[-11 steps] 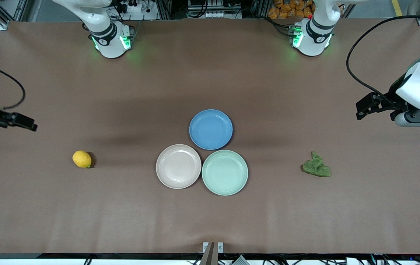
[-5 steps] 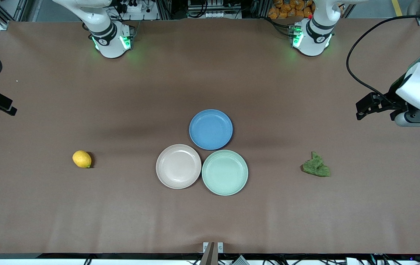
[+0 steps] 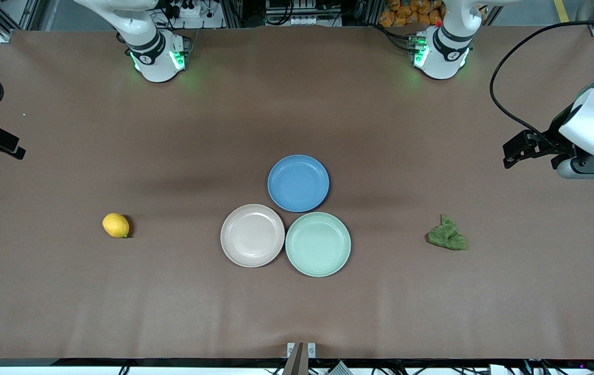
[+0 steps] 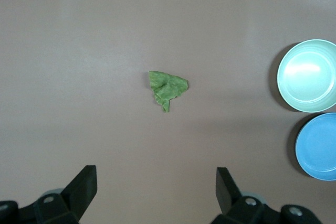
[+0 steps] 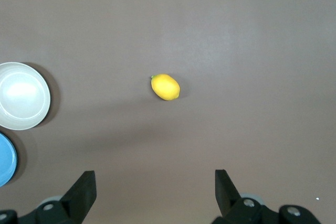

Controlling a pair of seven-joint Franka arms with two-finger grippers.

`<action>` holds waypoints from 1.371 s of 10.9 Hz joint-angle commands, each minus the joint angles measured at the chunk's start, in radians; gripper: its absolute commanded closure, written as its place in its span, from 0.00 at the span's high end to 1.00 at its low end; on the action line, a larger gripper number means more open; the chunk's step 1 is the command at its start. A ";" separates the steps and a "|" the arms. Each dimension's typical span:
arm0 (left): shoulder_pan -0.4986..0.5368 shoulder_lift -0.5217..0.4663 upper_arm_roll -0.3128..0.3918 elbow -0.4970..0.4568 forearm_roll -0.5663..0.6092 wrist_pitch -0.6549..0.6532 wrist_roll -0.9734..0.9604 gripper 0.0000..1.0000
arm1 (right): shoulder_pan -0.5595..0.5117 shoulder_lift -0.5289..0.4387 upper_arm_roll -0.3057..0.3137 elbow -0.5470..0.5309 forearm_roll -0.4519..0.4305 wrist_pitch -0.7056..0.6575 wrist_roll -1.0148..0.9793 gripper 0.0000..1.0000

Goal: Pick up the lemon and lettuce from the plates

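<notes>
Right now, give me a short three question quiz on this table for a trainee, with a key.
1. True or false: the lemon lies on the beige plate.
2. Which item lies toward the left arm's end of the table? A) lemon B) lettuce C) blue plate
3. Fill in: both the left gripper and the right gripper are ____.

Key:
1. False. The lemon lies on the bare table, toward the right arm's end; the beige, mint and blue plates hold nothing.
2. B
3. open, each holding nothing, up over its own end of the table.
</notes>
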 commanded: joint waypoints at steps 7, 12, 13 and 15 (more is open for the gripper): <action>0.007 -0.013 0.000 0.005 -0.017 -0.027 0.016 1.00 | -0.001 0.005 0.005 0.015 -0.010 -0.024 0.011 1.00; 0.005 -0.009 0.001 0.007 -0.006 -0.029 0.009 1.00 | -0.002 0.005 0.005 0.015 -0.012 -0.030 0.014 1.00; 0.008 -0.009 0.003 0.007 -0.005 -0.030 0.012 1.00 | -0.002 0.005 0.005 0.015 -0.012 -0.030 0.014 1.00; 0.009 -0.010 0.004 0.008 -0.008 -0.046 0.012 1.00 | -0.002 0.005 0.005 0.014 -0.012 -0.031 0.014 1.00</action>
